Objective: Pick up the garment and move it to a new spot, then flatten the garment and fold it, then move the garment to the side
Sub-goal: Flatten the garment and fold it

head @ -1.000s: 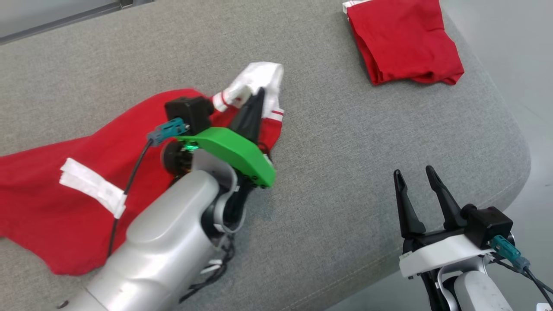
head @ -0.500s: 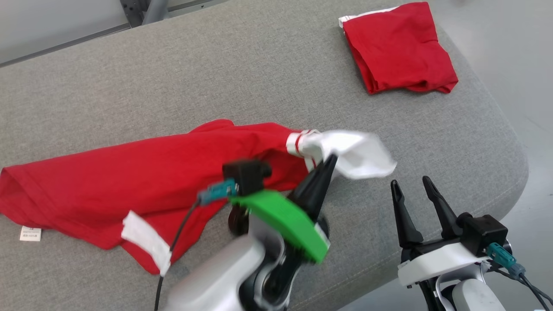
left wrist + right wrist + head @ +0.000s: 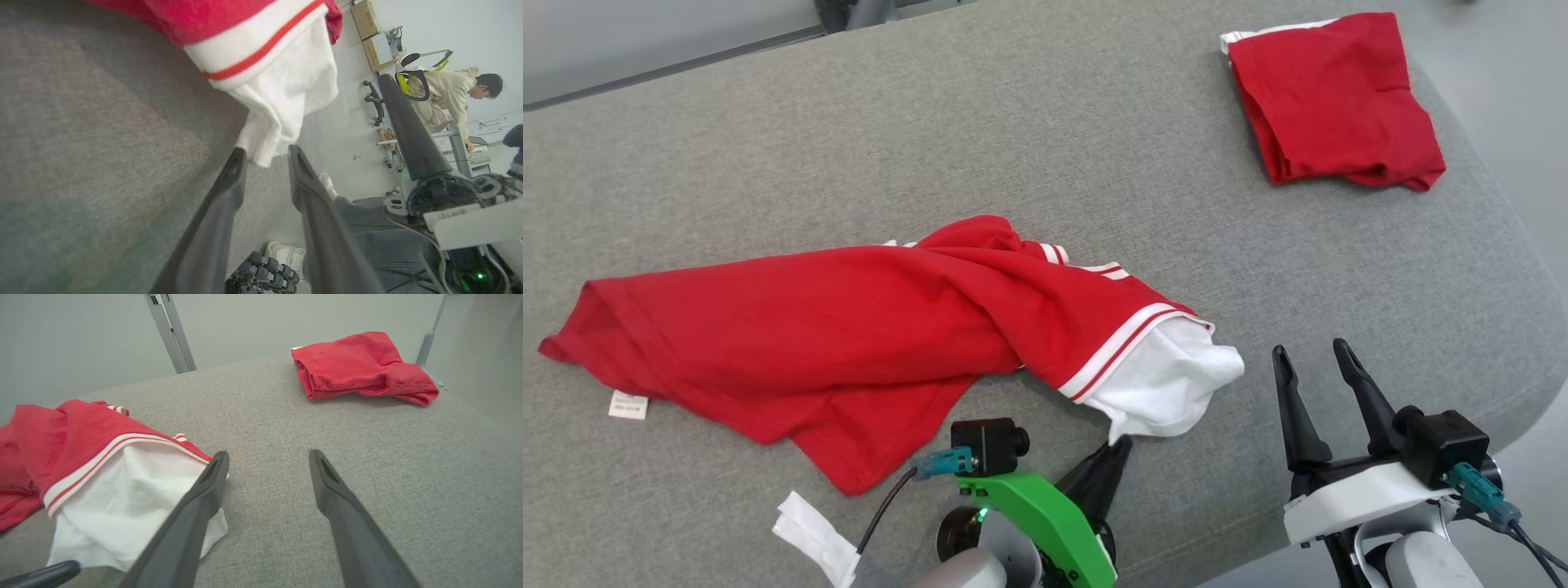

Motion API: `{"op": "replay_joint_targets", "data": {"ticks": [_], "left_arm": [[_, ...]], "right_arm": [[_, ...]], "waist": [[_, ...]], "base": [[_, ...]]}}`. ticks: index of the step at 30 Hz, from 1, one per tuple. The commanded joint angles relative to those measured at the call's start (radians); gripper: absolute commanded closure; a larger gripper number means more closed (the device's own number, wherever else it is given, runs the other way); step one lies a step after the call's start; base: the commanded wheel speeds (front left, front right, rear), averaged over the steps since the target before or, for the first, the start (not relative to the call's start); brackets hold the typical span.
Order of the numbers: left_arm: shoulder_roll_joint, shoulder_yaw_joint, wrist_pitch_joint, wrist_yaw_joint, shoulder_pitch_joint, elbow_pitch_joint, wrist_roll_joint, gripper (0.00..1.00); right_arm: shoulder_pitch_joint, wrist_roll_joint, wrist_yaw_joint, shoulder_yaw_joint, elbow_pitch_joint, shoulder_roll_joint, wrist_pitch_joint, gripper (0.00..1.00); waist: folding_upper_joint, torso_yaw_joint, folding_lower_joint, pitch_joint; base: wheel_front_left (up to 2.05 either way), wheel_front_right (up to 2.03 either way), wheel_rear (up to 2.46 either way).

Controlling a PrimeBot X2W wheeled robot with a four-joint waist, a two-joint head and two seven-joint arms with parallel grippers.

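Presently, left gripper (image 3: pixel 1121 445): opening, seemingly releasing white sleeve (image 3: pixel 1168 392), for spreading red shirt (image 3: pixel 809 327)
Right gripper (image 3: pixel 1310 349): wide, empty, ready to assist

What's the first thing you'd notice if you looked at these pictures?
A big crumpled red shirt sprawls across the middle of the grey cushion, its white sleeve being released by the left gripper near the front edge. A folded red garment sits neatly at the far right corner.

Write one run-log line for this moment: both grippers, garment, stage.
left gripper: opening, releasing white sleeve of crumpled red fabric shirt | right gripper: open, empty | stage: shirt not yet flattened
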Motion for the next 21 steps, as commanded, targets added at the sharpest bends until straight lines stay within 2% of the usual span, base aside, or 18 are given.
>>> {"op": "replay_joint_targets", "data": {"ticks": [1, 4, 9, 13, 17, 19, 21], "left_arm": [[-0.001, -0.004, 0.004, -0.011, -0.019, -0.002, 0.009, 0.00], [0.030, -0.020, 0.013, -0.008, -0.025, -0.033, 0.032, 0.00], [0.102, -0.017, 0.008, 0.023, 0.012, -0.122, 0.049, 0.00], [0.197, 0.009, -0.036, 0.094, 0.062, -0.212, 0.071, 0.00], [0.278, 0.083, -0.083, 0.175, 0.113, -0.259, 0.094, 0.00], [0.308, 0.113, -0.096, 0.216, 0.125, -0.259, 0.125, 0.00], [0.311, 0.144, -0.101, 0.233, 0.148, -0.257, 0.129, 0.00]], "right_arm": [[0.008, -0.010, -0.001, -0.004, 0.003, -0.001, -0.003, 0.00], [0.021, -0.015, -0.001, -0.007, 0.002, -0.001, -0.003, 0.00], [0.036, -0.016, -0.001, -0.017, -0.001, -0.001, -0.003, 0.00], [0.048, -0.022, -0.001, -0.024, -0.005, -0.001, -0.003, 0.00], [0.047, -0.029, -0.001, -0.026, -0.010, -0.001, -0.003, 0.00], [0.044, -0.032, -0.001, -0.023, -0.013, -0.001, -0.003, 0.00], [0.041, -0.036, -0.001, -0.024, -0.014, -0.001, -0.003, 0.00]], "waist": [[0.0036, 0.022, 0.0000, -0.015], [0.0036, 0.038, 0.0000, -0.025], [0.0036, 0.063, 0.0000, -0.039], [0.0036, 0.091, 0.0000, -0.052], [0.0036, 0.120, 0.0000, -0.057], [0.0036, 0.133, 0.0000, -0.056], [0.0036, 0.145, 0.0000, -0.053]], "base": [[0.00, 0.00, 0.00], [0.00, 0.00, 0.00], [0.00, 0.00, 0.00], [0.00, 0.00, 0.00], [0.00, 0.00, 0.00], [0.00, 0.00, 0.00], [0.00, 0.00, 0.00]]}}
